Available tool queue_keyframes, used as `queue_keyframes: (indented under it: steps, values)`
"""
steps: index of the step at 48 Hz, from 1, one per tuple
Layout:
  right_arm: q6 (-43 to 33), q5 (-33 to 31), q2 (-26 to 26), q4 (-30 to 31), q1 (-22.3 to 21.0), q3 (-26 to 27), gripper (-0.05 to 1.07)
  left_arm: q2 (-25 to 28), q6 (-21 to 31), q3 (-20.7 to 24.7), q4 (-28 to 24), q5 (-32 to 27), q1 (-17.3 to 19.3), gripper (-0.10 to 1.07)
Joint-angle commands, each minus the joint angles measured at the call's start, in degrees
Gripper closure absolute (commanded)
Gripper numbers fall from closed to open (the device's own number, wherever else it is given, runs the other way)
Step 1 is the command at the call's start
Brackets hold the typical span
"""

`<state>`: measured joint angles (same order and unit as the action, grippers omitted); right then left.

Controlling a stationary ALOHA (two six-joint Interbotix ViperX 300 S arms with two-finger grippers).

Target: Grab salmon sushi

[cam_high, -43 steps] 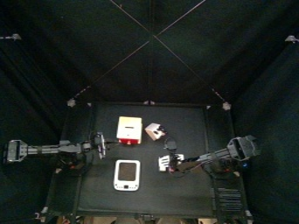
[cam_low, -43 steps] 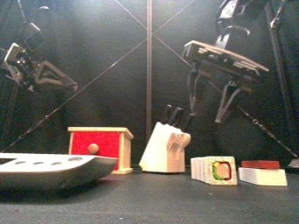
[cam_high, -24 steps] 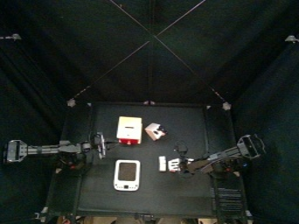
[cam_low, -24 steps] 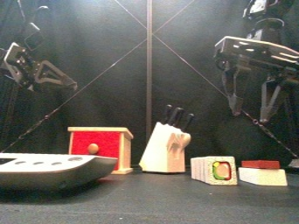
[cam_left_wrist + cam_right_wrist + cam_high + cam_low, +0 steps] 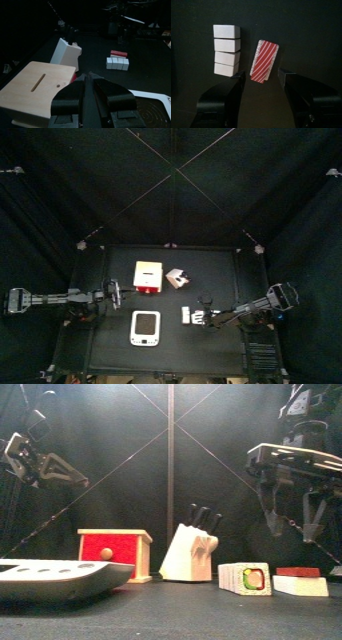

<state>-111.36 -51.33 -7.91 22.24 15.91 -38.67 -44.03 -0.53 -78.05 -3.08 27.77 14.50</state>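
- Right wrist view: one salmon sushi (image 5: 264,60), red-and-white striped top, lies flat on the desk (image 5: 198,50); its long axis runs roughly along the claw's line of sight, slightly tilted.
- Right claw (image 5: 262,76) hangs above it, jaws spread wide, nothing held; the sushi's near end sits between the two jaws.
- Just beside the salmon piece: one row of four white rice-roll pieces (image 5: 227,50), parallel to it, apart by a narrow gap.
- Front view: salmon sushi (image 5: 299,582) at the desk's right near side, rolls (image 5: 245,578) left of it.
- Also counted on the desk: one red box (image 5: 114,552), one white knife block (image 5: 190,552), one white scale-like device (image 5: 146,328) at left near side.
- Left claw (image 5: 91,82) rests at the left, above the wooden box top, jaws pressed together, empty.
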Motion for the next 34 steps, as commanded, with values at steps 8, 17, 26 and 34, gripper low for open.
queue_keyframes:
  steps: [8, 17, 26, 34]
  values:
    - [0.0, 4.22, 3.43, 0.0, -0.79, 0.35, 0.15, 0.0, -0.09, 0.62, 0.09, 0.26, 0.09, 0.39]
    - [0.09, 7.29, 6.15, 0.0, -2.55, -1.14, 0.15, 0.0, -0.09, 0.53, 0.09, 0.26, 0.09, 0.39]
    - [0.0, 9.67, 7.38, 0.0, -3.08, -2.02, 0.15, 0.0, -0.09, 0.44, 0.09, 0.26, 0.09, 0.39]
    - [0.0, 10.11, 8.44, -0.09, -3.52, -2.2, 0.15, 0.0, -0.09, 0.53, 0.09, 0.26, 0.09, 0.39]
